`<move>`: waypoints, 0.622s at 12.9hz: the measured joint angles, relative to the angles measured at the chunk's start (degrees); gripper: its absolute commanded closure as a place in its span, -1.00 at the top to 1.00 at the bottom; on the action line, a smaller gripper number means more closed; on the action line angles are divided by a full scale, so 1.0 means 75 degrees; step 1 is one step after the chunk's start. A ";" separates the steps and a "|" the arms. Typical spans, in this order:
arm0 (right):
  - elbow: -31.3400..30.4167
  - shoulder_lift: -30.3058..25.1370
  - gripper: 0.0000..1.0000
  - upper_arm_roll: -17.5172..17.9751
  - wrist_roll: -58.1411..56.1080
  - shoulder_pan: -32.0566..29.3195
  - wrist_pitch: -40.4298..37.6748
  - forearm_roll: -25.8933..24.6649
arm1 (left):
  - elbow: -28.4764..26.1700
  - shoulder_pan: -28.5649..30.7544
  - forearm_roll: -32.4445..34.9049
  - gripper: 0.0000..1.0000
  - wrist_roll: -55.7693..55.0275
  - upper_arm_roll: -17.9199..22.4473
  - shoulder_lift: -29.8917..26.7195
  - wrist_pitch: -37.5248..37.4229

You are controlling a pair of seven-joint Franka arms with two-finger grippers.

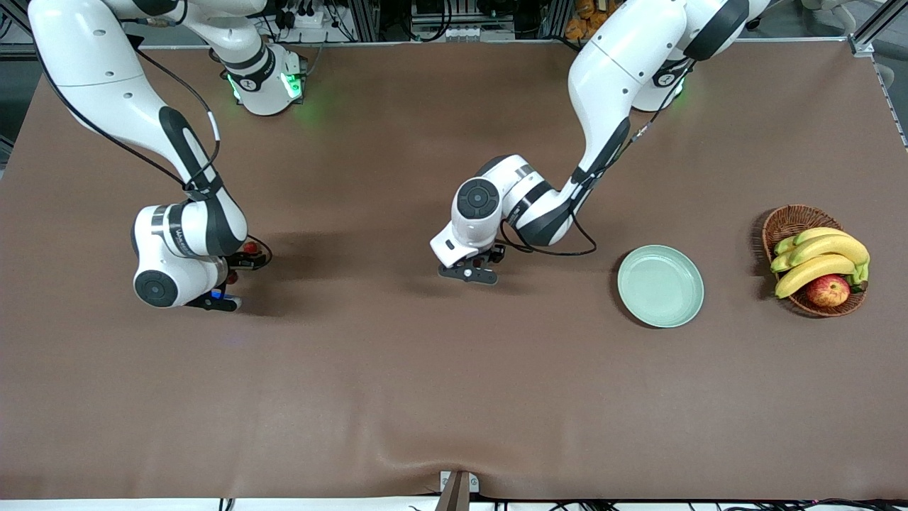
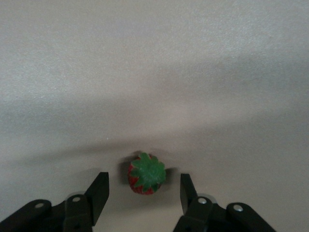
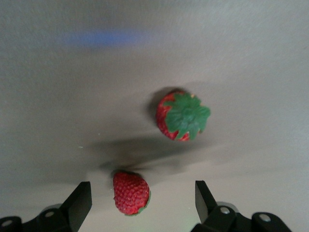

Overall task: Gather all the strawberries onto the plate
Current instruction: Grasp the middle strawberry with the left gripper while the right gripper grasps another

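The right gripper (image 3: 140,203), spread, is low over the table with one strawberry (image 3: 131,193) between its fingers and another strawberry (image 3: 182,116) lying beside it. The left gripper (image 2: 143,193), also spread, brackets a third strawberry (image 2: 146,173) mid-table. The plate (image 1: 660,286) sits toward the left arm's end.

Plate (image 1: 660,286) bare inside, open from above; landmark for all below.
Basket (image 1: 787,221) with bananas (image 1: 823,257), apple (image 1: 828,290) stands near plate, toward left arm's end: only obstacle close by.
Left gripper (image 2: 142,193) open, low over table (image 1: 454,397), between plate and right gripper (image 3: 143,198).
Table nearer front camera than plate bare: wide passage.
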 measured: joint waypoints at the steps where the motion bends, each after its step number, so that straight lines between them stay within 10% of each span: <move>1: -0.0013 0.0000 0.64 0.0017 -0.0003 0.0000 -0.0082 0.0000 | 0.0001 0.0000 0.0001 0.03 0.0000 0.0000 0.0046 0.0028; 4: -0.0014 0.0000 0.28 0.0053 -0.0007 0.0001 -0.0174 0.0000 | 0.0004 0.0000 0.0105 -1.00 0.0000 0.0005 0.0089 0.0061; 8: -0.0026 0.0025 -0.40 0.0067 -0.0012 0.0005 -0.0176 0.0003 | 0.0122 0.0127 0.0210 -1.00 -0.0010 0.0046 -0.0022 -0.0010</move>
